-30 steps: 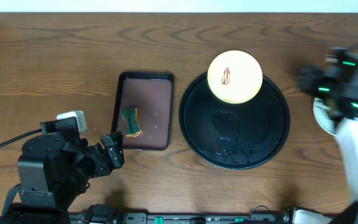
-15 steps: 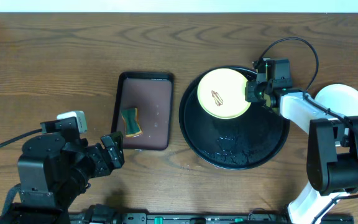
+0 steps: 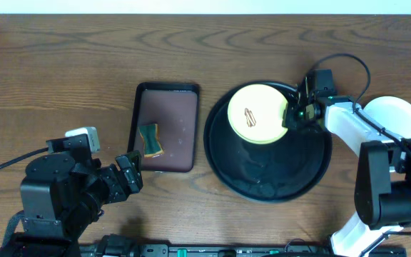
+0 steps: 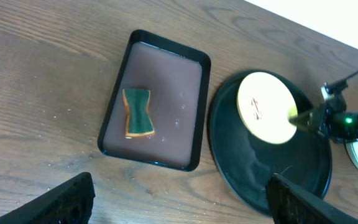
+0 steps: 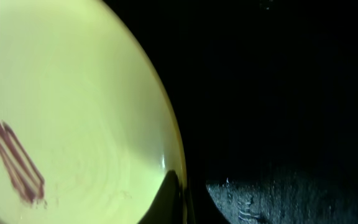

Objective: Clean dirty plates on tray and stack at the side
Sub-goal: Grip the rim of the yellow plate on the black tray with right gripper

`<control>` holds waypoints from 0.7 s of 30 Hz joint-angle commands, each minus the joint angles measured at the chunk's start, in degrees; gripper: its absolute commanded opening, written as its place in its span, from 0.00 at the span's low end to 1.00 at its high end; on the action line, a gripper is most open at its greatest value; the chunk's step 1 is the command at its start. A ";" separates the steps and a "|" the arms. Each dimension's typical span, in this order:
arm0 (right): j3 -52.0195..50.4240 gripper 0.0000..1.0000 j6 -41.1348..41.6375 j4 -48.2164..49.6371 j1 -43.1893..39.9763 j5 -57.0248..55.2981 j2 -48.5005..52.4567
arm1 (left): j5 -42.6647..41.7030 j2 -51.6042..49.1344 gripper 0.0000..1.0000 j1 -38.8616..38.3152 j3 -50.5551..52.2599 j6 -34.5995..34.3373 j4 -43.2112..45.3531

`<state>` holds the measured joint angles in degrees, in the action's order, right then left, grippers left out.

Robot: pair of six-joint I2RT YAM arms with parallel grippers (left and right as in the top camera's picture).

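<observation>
Right now the right gripper (image 3: 290, 118) sits at the edge of the pale yellow plate (image 3: 255, 113), its jaws nearly closed and pinching that plate's rim. In the right wrist view one dark fingertip (image 5: 174, 198) overlaps the rim from above, and the other finger shows just outside the rim. From this gripper the plate spreads away ahead of the fingertips, with its red-brown smear (image 5: 14, 158) on the far half, well apart from the pinched edge. Below and around the gripper lies the black tray (image 3: 291, 168); the plate is inside its raised rim, toward the tray's far edge. Whether the plate rests flat on the tray or is lifted slightly cannot be told. Behind the right gripper, past its wrist and partly covered by the arm, a white plate (image 3: 399, 113) lies on the wood tabletop (image 3: 63, 64) outside the tray. The left gripper (image 3: 130, 173) hovers well above the tabletop with its fingers (image 4: 67, 200) spread wide and nothing between them. Just ahead of it is the rectangular brown tray (image 4: 166, 93), which has a green and yellow sponge (image 4: 138, 112) lying in it, nearer this gripper than the tray's far end. The black tray and yellow plate are farther off, ahead and to its right.
</observation>
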<state>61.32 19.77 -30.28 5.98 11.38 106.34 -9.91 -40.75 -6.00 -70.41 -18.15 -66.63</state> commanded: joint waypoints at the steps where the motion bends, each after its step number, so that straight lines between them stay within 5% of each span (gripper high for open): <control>1: -2.56 0.08 8.35 -10.10 0.57 -0.35 0.37 | 0.50 0.04 0.89 0.26 0.17 0.13 0.00; 2: -2.56 0.24 8.50 -13.00 0.57 -0.35 -0.26 | 0.50 0.04 0.89 0.26 0.17 0.13 0.00; 6: -2.56 0.34 6.69 -14.84 0.44 -0.55 -2.89 | 0.50 0.04 0.89 0.26 0.17 0.13 0.00; 12: -2.54 0.34 -5.05 -3.17 -1.01 -8.20 -7.80 | 0.50 0.04 0.89 0.26 0.17 0.13 0.00; 16: -2.56 0.25 -13.55 2.05 -2.89 -8.09 -7.96 | 0.50 0.04 0.89 0.26 0.17 0.13 0.00; 21: -2.56 0.25 -19.45 7.50 -4.87 -2.45 -5.31 | 0.48 0.04 0.89 0.26 0.15 0.11 2.32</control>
<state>58.74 7.81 -24.95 2.07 5.08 99.20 -9.93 -40.75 -6.00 -70.39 -18.15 -66.35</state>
